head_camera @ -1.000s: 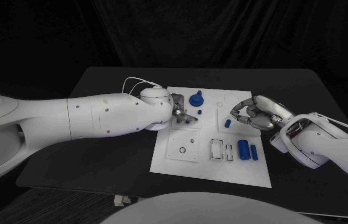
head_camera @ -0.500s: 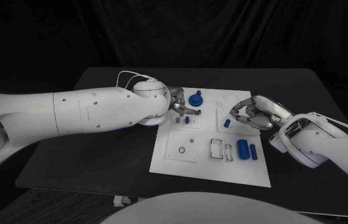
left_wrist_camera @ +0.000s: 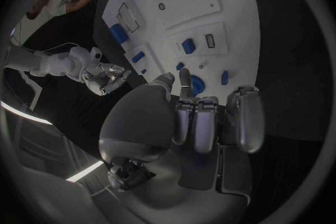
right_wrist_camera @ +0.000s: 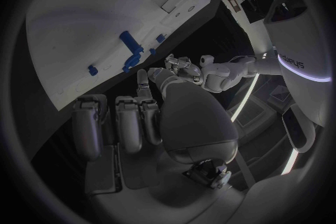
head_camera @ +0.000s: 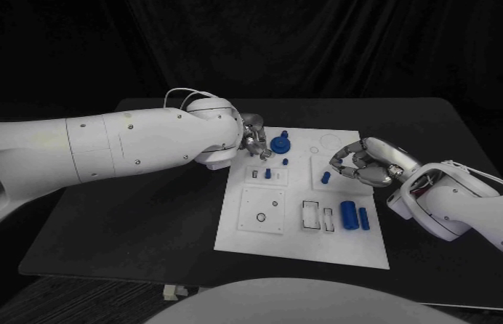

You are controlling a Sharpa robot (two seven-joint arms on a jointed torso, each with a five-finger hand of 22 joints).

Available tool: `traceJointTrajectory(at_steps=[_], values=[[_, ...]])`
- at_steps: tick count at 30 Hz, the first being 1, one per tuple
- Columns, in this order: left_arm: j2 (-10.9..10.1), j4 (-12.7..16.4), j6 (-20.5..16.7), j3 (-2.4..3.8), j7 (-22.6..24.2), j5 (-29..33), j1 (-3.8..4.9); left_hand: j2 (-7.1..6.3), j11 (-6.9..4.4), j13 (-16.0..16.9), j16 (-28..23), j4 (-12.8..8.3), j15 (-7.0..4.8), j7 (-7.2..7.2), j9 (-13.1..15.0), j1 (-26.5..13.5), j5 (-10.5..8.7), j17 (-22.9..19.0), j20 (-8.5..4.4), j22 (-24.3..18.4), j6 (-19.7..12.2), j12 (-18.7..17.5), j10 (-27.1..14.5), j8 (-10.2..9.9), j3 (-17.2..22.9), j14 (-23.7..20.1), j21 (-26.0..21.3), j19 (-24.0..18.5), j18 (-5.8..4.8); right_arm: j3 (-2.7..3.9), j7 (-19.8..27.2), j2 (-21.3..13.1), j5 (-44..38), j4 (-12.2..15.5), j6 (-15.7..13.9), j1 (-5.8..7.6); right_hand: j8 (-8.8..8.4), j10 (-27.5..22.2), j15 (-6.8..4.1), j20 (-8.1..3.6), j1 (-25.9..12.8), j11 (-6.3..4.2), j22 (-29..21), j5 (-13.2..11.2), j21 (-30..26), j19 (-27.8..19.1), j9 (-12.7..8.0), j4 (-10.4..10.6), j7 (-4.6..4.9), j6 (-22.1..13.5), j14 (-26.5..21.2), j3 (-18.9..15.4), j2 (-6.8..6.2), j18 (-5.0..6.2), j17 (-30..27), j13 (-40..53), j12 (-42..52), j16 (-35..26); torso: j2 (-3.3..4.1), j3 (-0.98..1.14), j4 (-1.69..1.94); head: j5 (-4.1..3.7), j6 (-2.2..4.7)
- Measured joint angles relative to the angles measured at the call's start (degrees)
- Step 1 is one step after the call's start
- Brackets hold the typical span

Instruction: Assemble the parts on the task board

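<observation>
Left hand (head_camera: 251, 139) has shifted toward the task board's (head_camera: 304, 226) far edge, fingers curled empty; right hand (head_camera: 362, 163) likewise clenched.

We see our left hand (head_camera: 253, 139) at ten o'clock of centre, fingers curled in and holding nothing; our right hand (head_camera: 362, 163) sits at three o'clock, fingers likewise curled in, nothing held.

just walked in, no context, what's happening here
A two-armed robot is assembling small blue parts on a white task board. Its left hand hovers by the board's far edge beside a round blue part, holding nothing visible. Its right hand hangs curled over the board's right side, apparently empty. Two blue cylinders lie unassembled.
</observation>
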Motion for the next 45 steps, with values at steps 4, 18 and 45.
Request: traceJointTrajectory(at_steps=[4,18,45], values=[[1.2,-2.1,3.1,-0.02,-0.4,0.9,0.07,-0.84,0.00,0.0,0.0,0.3,0.00,0.23,-2.9,1.6,0.15,0.0,0.00,0.0,-0.2,0.0,0.0,-2.3,2.2,0.0,0.0,0.0,0.00,0.00,0.0,0.0,0.0,0.0,0.0,0.00,0.00,0.0,0.00,0.08,0.0,0.00,0.0,0.0,0.0,0.1,0.0,0.0,0.00,0.0,0.0,0.0,0.00,0.00,0.0,0.0,0.0,0.0,-0.03,0.00,0.00,-0.14,0.00],[4.4,-7.6,9.4,-0.02,-1.5,3.5,0.11,-1.03,1.14,0.0,0.0,0.5,0.74,1.79,-14.9,-0.8,-5.50,0.0,0.65,0.0,3.2,0.0,0.1,-10.0,4.6,0.1,0.4,-0.2,0.00,0.00,0.0,0.0,0.0,0.2,0.0,-0.01,0.00,0.0,0.00,0.08,0.0,-0.01,0.0,0.0,0.0,0.1,0.1,0.1,0.00,0.0,0.0,0.1,0.00,0.00,0.0,0.0,0.0,0.0,0.05,-0.03,0.07,-0.70,0.00],[-3.1,-3.8,4.8,-0.02,3.3,5.1,0.18,-2.57,1.41,0.0,0.0,0.4,0.94,1.51,-16.8,-0.2,-8.58,0.0,0.86,0.0,3.9,0.0,0.0,-6.2,5.7,0.1,1.5,0.0,0.00,0.00,0.3,-0.4,0.0,0.0,-0.2,-0.01,0.00,0.0,0.21,0.08,-2.2,-0.03,0.0,-4.0,0.0,0.1,0.2,2.2,0.21,0.2,-0.2,-0.5,0.21,0.00,0.0,0.0,0.0,0.0,-0.04,-0.03,0.10,-0.62,0.00]])
